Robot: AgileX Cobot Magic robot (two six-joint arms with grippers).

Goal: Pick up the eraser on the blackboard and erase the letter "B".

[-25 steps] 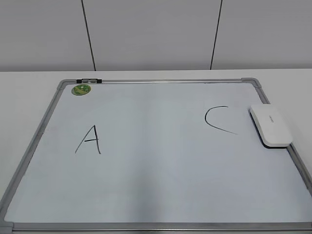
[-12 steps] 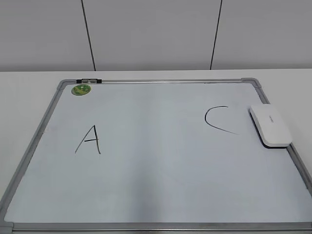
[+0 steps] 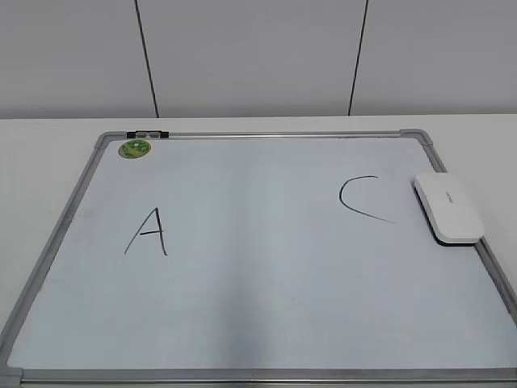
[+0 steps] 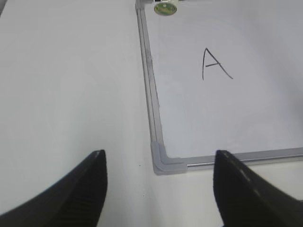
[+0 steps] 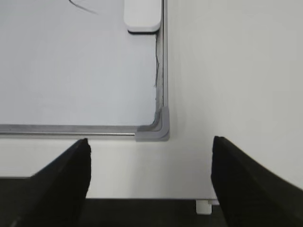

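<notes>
The blackboard (image 3: 258,307) is a white board with a silver frame, flat on the table. The white eraser (image 3: 448,208) lies on its right edge, next to a black "C" (image 3: 361,199); its near end shows in the right wrist view (image 5: 142,16). A black "A" (image 3: 148,232) is on the left and also shows in the left wrist view (image 4: 215,64). No letter "B" shows between them. My left gripper (image 4: 158,163) is open and empty over the board's near left corner. My right gripper (image 5: 150,151) is open and empty over the near right corner. Neither gripper shows in the exterior view.
A small round green magnet (image 3: 134,149) sits at the board's far left corner, also in the left wrist view (image 4: 165,8). A black-and-silver clip (image 3: 148,133) is on the top frame. The table's front edge (image 5: 142,198) lies just below my right gripper.
</notes>
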